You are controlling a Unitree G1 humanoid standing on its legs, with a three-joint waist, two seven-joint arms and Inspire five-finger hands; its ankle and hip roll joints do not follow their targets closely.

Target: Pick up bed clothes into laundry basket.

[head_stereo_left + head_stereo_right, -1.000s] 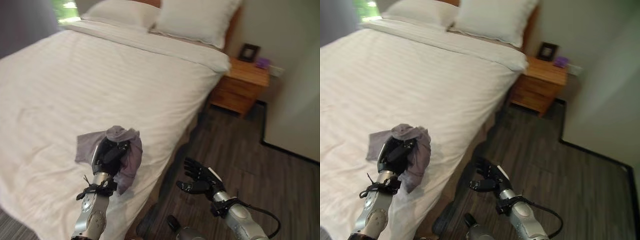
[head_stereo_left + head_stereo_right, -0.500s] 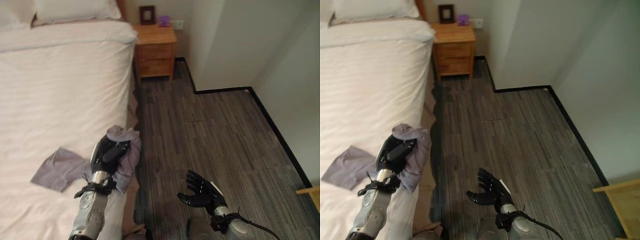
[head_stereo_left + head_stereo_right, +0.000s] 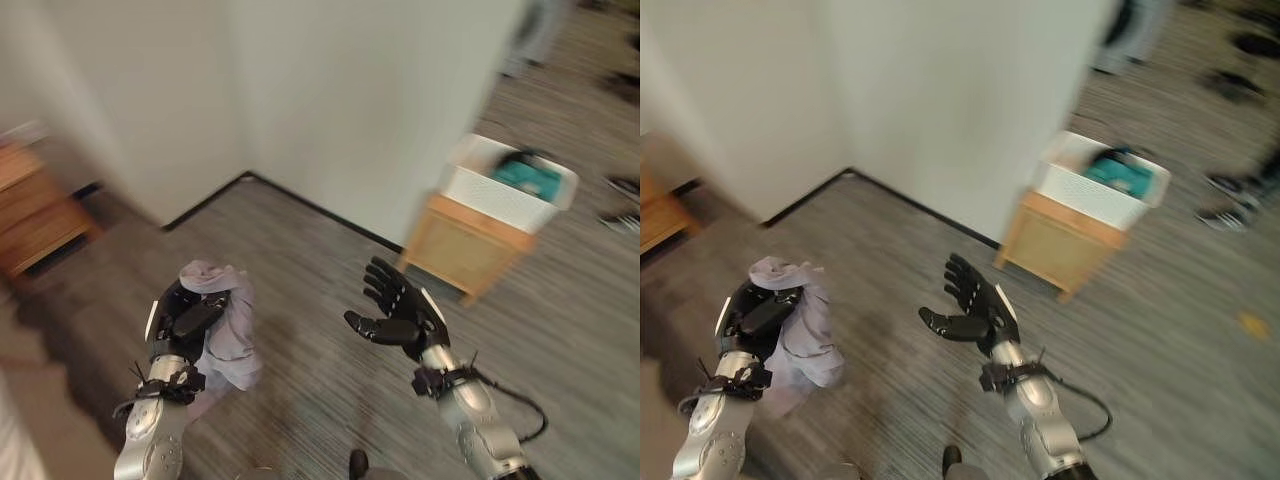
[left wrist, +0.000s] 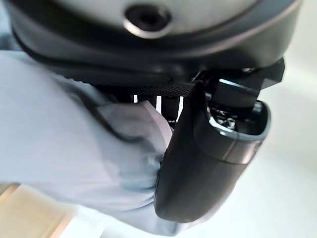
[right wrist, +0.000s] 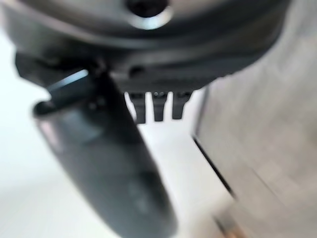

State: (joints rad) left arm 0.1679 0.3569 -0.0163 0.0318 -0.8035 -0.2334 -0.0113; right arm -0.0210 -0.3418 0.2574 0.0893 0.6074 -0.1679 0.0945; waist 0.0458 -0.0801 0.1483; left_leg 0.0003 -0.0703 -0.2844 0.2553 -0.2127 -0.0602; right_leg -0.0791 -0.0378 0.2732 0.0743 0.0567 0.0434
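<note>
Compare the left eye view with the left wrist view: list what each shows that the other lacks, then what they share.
Left eye view alone: the right robot hand, open and holding nothing, the white laundry basket with a teal item inside, standing on a wooden stand, and the grey striped floor.

Left wrist view alone: a close look at the thumb pressing into the cloth's folds.

Both: the left robot hand shut on the lilac-grey cloth, and a pale wall behind.
</note>
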